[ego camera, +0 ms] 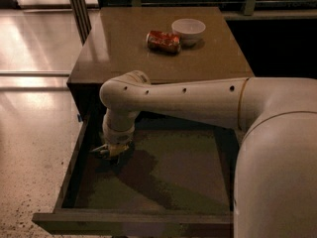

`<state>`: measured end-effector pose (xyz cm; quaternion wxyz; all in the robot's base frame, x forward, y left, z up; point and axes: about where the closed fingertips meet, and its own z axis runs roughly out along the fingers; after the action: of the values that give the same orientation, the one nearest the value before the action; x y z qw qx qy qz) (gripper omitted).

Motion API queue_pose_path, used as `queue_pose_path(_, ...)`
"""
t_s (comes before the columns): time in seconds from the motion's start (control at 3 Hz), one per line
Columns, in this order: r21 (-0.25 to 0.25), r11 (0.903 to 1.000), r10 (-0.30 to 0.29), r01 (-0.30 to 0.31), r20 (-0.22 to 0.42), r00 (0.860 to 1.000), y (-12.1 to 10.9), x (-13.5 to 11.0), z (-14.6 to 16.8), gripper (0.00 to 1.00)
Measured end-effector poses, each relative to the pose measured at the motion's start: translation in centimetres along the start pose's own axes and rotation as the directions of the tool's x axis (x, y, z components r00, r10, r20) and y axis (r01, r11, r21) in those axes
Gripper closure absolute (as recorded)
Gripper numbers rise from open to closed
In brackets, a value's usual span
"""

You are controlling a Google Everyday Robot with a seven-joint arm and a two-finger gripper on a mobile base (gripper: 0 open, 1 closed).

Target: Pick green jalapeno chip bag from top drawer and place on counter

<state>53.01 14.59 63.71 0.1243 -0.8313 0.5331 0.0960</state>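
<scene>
The end effector (110, 150) is down inside the open top drawer (133, 223), low over the floor at the drawer's 10 o'clock corner, close to the left wall and just in front of the cabinet face. It hangs from a wrist that points straight down, with the white arm (188, 100) reaching in from 3 o'clock across the drawer's rear edge. Whether the end effector is wide or narrow cannot be told from this view.

The green jalapeno chip bag cannot be picked out. The rest of the greenish-brown drawer floor lies bare from 4 o'clock round to 8 o'clock, apart from the arm's shadow. If the bag is in the drawer, it most likely sits in the end effector, hidden by the wrist and the dark corner. Its long axis cannot be judged. There is only one arm, so no question arises of which is nearer.

The coming move is probably a lift towards 12 o'clock, up onto the tabletop (124, 48).

A red soda can (163, 41) lies on its side on the tabletop, touching or just beside a white bowl (188, 29) at its 1 o'clock. The can has pale markings, but no word on it can be read.
</scene>
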Motion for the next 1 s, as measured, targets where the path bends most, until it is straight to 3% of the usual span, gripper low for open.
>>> queue_pose_path(0.33,0.013,0.9991,-0.041,0.039,0.133,0.99,-1.6,-1.0,-5.8,1.0)
queue_pose_path(0.67,0.048,0.9928,-0.118,0.11,0.233,0.965,-4.4,-1.5,-14.8,1.0)
queue_pose_path(1.0,0.105,0.988,-0.139,0.113,0.281,0.95,-7.0,-1.2,-20.8,1.0)
